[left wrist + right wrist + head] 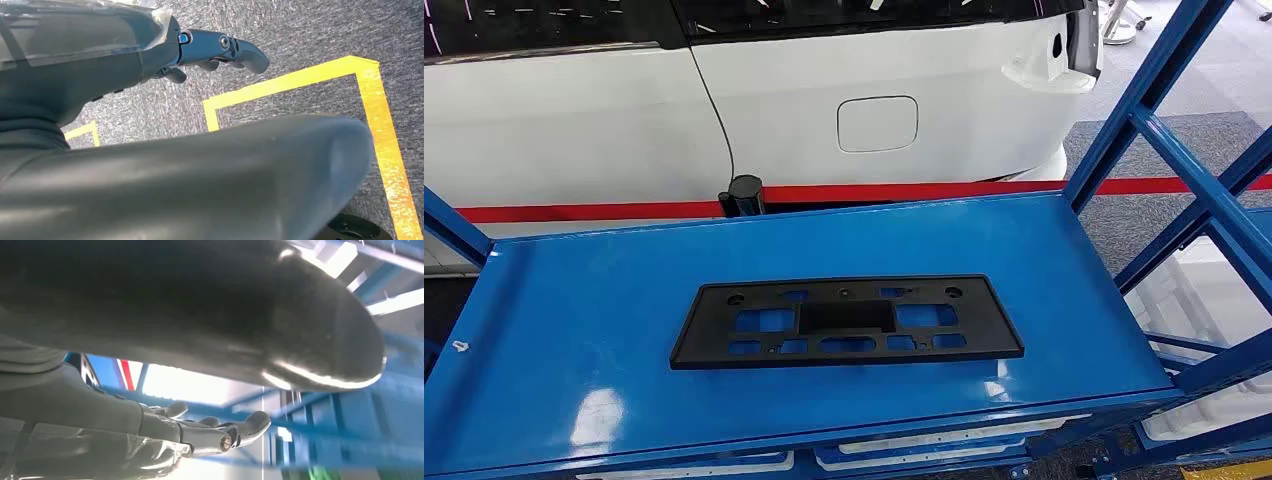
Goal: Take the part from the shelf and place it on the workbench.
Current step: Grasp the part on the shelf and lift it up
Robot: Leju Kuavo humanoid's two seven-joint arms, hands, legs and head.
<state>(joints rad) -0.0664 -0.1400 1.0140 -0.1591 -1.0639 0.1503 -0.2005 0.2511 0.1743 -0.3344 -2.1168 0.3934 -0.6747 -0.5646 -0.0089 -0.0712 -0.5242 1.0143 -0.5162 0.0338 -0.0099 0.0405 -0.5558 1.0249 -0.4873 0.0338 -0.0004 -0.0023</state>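
Car (724, 110): a white vehicle body with a fuel-filler flap stands behind the rack, beyond a red barrier belt.
Shelf (574, 330): a glossy blue steel deck in a blue frame, seen from above in the head view; it carries the part.
Part (846, 322): a flat, matt black plastic plate, long and rectangular, with a raised rim, several cut-out windows and small round holes along its far edge. It lies face-up near the middle of the shelf, slightly towards the front edge.
Left hand (220, 50): hangs over grey carpet marked with yellow tape (375, 115), fingers loosely extended, nothing in it.
Right hand (210, 432): near the blue framework, fingers apart and holding nothing.
Step in hand: likely the reach, with the part not yet touched.
Doing it well: the plate looks thin and wide, so taking it by both short ends should keep it level; fingers probably need to get under the rim.
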